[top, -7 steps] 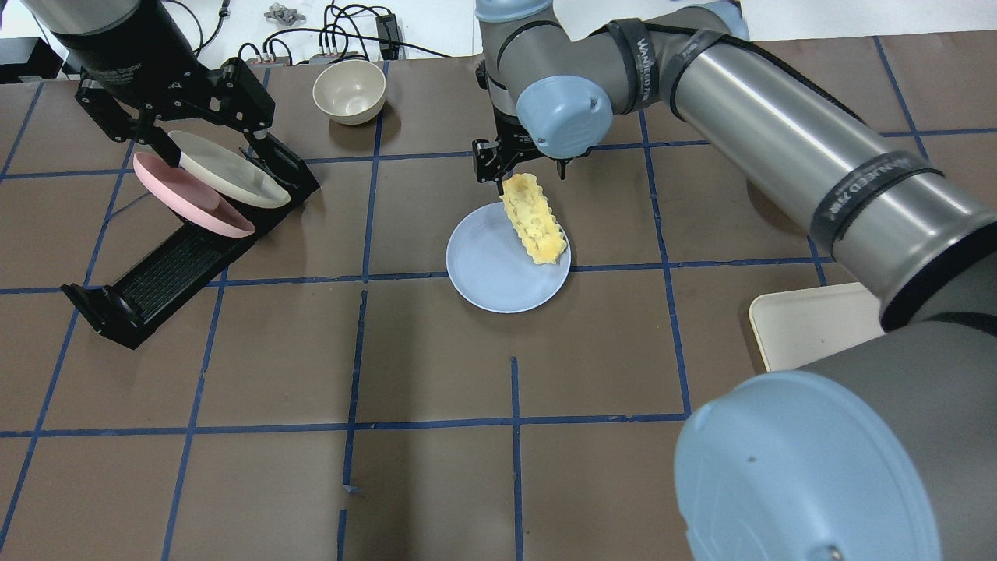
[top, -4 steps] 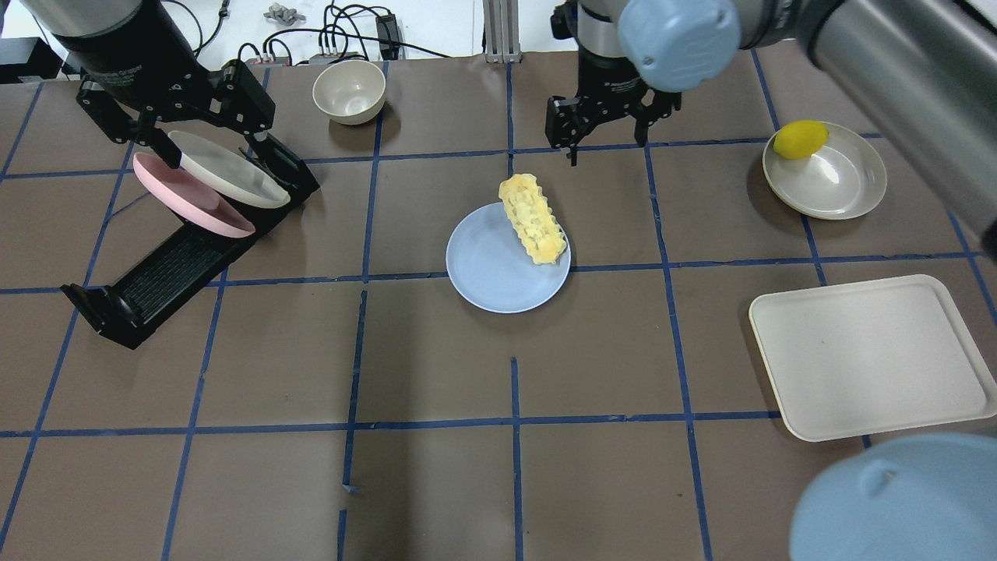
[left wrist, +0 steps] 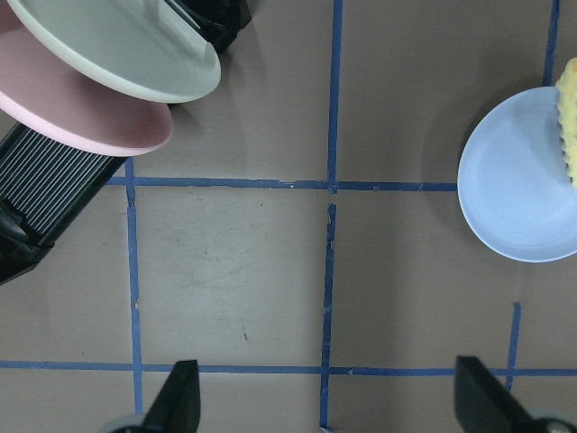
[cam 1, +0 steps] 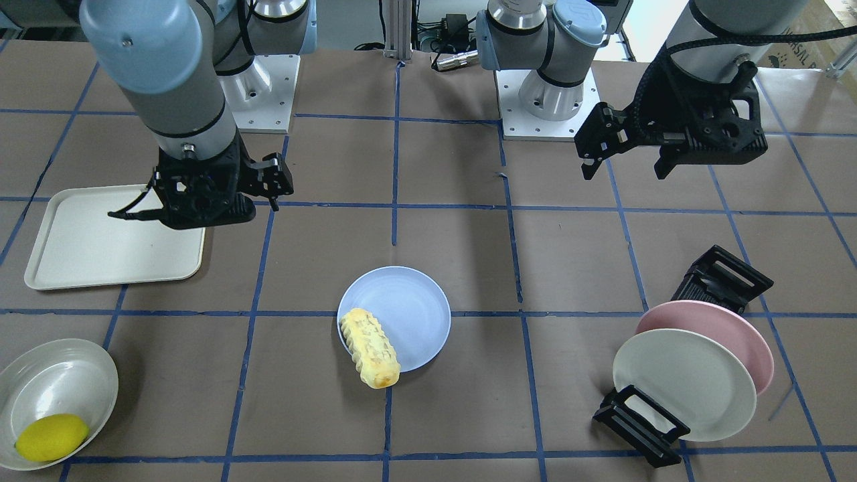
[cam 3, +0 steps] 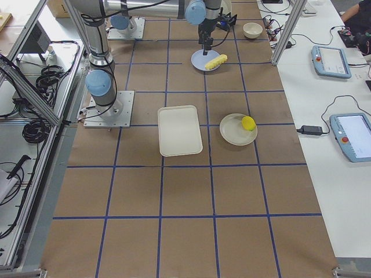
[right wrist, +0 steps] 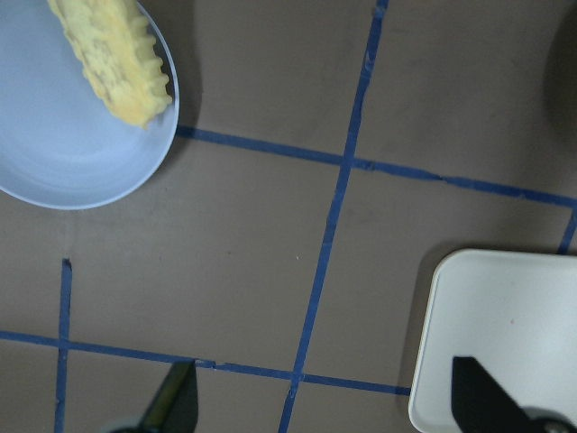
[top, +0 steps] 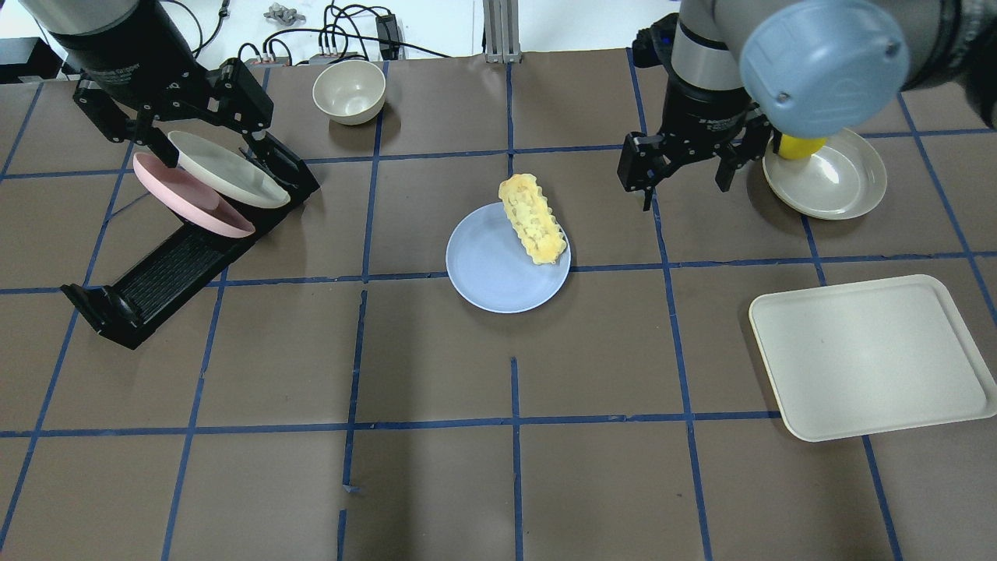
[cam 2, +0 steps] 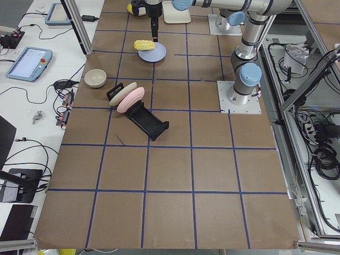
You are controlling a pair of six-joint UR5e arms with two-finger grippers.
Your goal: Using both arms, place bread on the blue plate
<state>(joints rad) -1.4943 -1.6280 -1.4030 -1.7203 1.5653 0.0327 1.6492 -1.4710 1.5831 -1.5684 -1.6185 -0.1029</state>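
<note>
Both claws hang open and empty: the right claw (top: 684, 191) in the upper right of the overhead view, the left claw (top: 210, 140) in the upper left by the plate rack (top: 163, 273). The bread (top: 533, 218) lies slantwise on the right side of the blue plate (top: 487, 284) mid-frame, one end poking past the rim. It looks light and probably a bit squashy, with a ridged top that shouldn't slip; I'd pinch it gently across the narrow middle. Seen from across the table, the overhanging end is plain and the lemon (cam 1: 50, 436) sits whole in its bowl (cam 1: 60, 378); overhead, the right arm half hides that lemon.
</note>
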